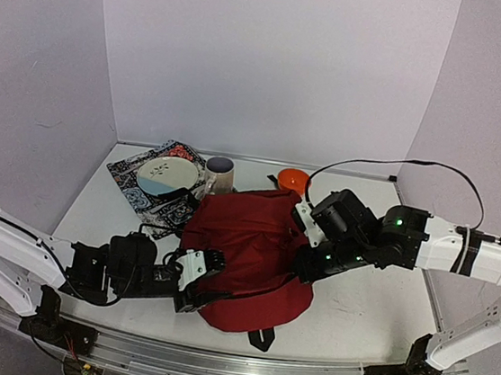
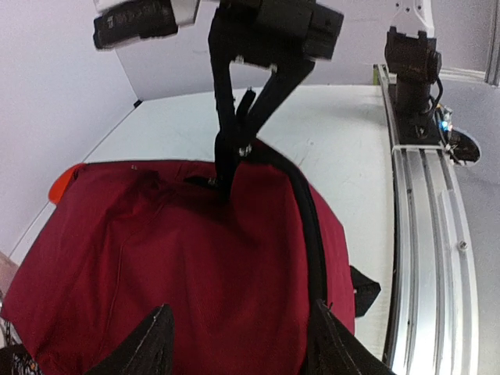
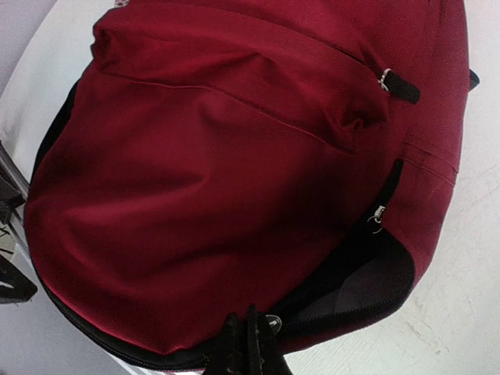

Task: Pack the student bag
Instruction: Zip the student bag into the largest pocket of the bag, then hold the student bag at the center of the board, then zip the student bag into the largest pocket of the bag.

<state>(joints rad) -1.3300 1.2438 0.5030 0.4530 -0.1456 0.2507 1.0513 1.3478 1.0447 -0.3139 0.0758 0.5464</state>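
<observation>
The student bag (image 1: 248, 251) lies mid-worktop (image 1: 354, 308) between the arms, with pale lilac walls around. The right end effector (image 3: 242, 348) is pinched together on the bag's black zip edge at the right, and the left end effector (image 2: 238, 351) has its fingers apart over the bag's near left side. Only the top view shows the patterned cloth (image 1: 134, 179), plate (image 1: 166, 173) and mug (image 1: 219, 173) at the far left.

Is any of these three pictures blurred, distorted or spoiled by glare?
Top view: soft, even light, only faint shadows, no glare. Left wrist: the wide lens slightly bends the rail, and the near fingers are dark and soft. Right wrist: the bag is fairly sharp, without glare.
</observation>
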